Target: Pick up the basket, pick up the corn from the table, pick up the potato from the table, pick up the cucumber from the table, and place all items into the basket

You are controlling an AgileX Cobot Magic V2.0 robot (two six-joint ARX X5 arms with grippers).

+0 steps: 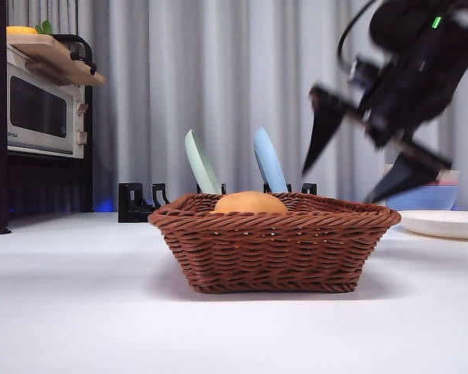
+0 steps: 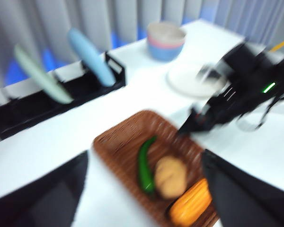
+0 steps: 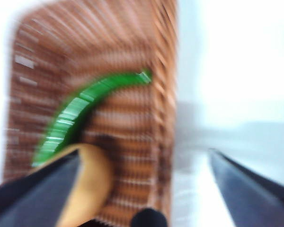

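Reddish-brown woven wicker forms the basket (image 1: 273, 245), which stands on the white desk (image 1: 78, 312) and serves as the reference for all positions. Inside the basket, seen from the left wrist view, lie three vegetables side by side: the glossy green cucumber (image 2: 145, 166), the tan-brown potato (image 2: 171, 176) touching it, and the ridged orange-yellow corn (image 2: 189, 209) just beyond the potato, at the basket's end. From the front view only a rounded tan-orange top (image 1: 250, 203) rises above the basket rim.

Right gripper (image 1: 364, 160): above and beside one end of the basket, tilted, blurred; its two black jaws are spread wide apart and grip nothing. Its wrist view looks down on the basket interior (image 3: 132, 94), the curved cucumber (image 3: 80, 113) and a tan rounded shape (image 3: 87, 182) beneath it.

Left gripper (image 2: 144, 189): high above the basket, jaws parted widely with nothing between them.

Behind the basket: a black rack (image 1: 140, 202) holding a pale green plate (image 1: 200, 164) and a pale blue plate (image 1: 269, 161). Beyond the basket on the right gripper's side: a white plate (image 1: 444, 224) and stacked bowls (image 2: 165, 41). Far from the basket, at the desk's edge, a microwave (image 1: 35, 113) on a shelf.
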